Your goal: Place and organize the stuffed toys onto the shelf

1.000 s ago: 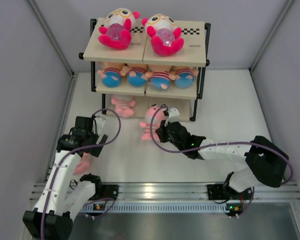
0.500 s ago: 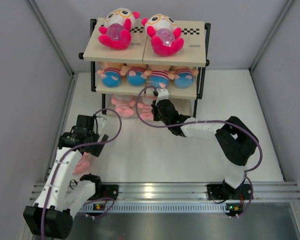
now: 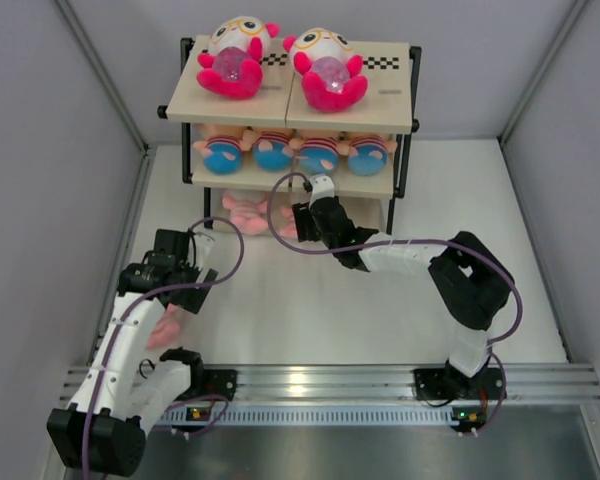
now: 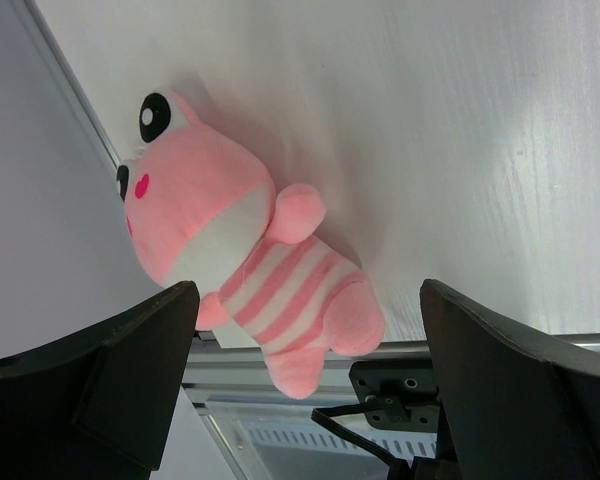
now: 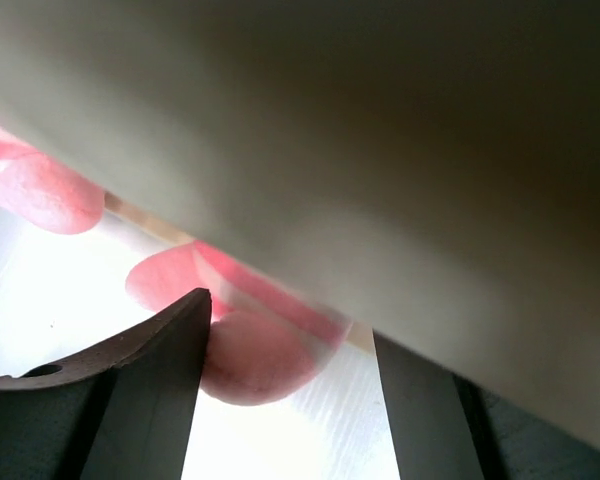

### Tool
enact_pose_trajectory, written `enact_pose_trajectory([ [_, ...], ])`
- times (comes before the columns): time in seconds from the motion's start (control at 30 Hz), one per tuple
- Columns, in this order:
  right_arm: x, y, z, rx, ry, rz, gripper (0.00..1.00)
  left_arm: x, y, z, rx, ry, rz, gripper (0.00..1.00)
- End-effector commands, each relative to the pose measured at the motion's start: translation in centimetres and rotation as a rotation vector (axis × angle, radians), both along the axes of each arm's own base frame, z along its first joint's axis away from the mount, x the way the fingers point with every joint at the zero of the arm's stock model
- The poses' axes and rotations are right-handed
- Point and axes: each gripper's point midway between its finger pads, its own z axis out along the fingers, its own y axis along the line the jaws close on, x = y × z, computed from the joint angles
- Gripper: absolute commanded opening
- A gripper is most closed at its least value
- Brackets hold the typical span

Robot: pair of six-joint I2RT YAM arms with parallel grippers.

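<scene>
My right tool (image 5: 290, 322) is tucked under the middle board of the shelf (image 5: 380, 150), at the mouth of the bottom tier. A pink striped toy (image 5: 255, 355) sits between its fingers, touching the left one. Whether they actually pinch it or just bracket it, I cannot tell from here. From above I see the tool just right of the pink toy already lying on that tier (image 3: 245, 212).

To do this well, I want the toy set flat on the bottom board, beside its twin without shoving it. The board overhead is close, so I judge a low, level approach safest. A lifted wrist would likely knock the shelf.

My left tool (image 4: 310, 290) hangs spread wide and holding nothing. Below it the last pink striped toy (image 4: 220, 250) lies on the table (image 4: 460, 130) near the left wall. Two white-and-magenta toys sit on the top board, and four peach ones fill the middle.
</scene>
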Motion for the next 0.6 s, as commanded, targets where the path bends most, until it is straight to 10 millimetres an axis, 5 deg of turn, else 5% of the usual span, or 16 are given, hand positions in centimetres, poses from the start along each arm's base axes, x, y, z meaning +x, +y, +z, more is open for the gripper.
enact_pose_trajectory([
  [0.0, -0.5, -0.1, 3.9, 0.011, -0.059, 0.0, 0.66, 0.2, -0.2, -0.2, -0.004, 0.002, -0.015, 0.98],
  [0.4, -4.8, 1.4, 6.8, -0.053, -0.098, 0.087, 0.7, 0.0, -0.4, -0.5, -0.014, 0.008, -0.014, 0.99],
  [0.57, -7.2, 1.6, 6.2, 0.01, -0.07, 0.084, 0.61, -0.6, 0.3, -1.5, 0.025, 0.043, -0.014, 0.98],
])
